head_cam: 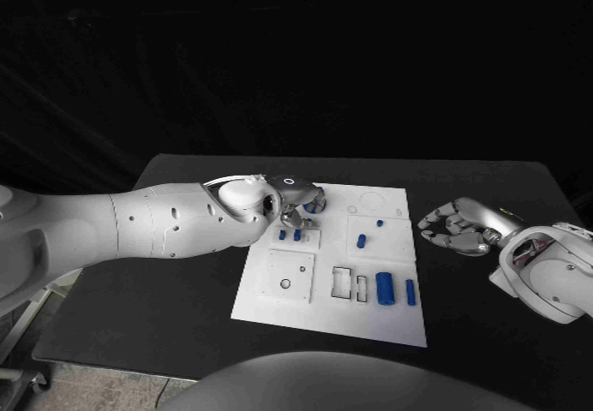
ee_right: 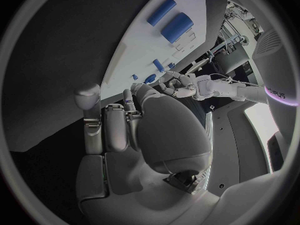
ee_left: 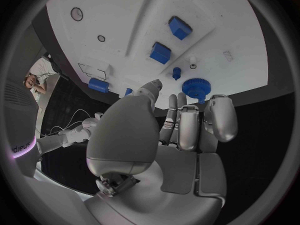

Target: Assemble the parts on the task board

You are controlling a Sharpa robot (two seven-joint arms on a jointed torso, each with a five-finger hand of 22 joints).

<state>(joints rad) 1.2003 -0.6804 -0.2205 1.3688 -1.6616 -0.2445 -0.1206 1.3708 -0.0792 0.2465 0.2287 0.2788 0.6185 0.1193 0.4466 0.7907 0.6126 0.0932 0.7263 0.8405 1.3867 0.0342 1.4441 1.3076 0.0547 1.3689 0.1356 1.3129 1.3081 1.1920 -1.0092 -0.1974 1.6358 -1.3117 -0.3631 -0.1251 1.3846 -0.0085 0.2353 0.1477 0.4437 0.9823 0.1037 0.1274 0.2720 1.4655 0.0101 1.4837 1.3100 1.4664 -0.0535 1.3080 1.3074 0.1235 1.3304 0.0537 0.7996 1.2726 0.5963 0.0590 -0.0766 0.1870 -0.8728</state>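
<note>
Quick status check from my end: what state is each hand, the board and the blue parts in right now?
left hand: over the board's far left corner, fingers curled by the blue gear; grip cannot be told
right hand: off the board's right edge, fingers curled, holding nothing
task board: flat on the table
blue gear: on the board at the left hand's fingertips
two blue cylinders: lying side by side near the board's right edge

It looked like a robotics lab: a black worktop point(head_cam: 148, 291) before black curtains point(head_cam: 296, 77) carried a white task board point(head_cam: 284, 304).
</note>
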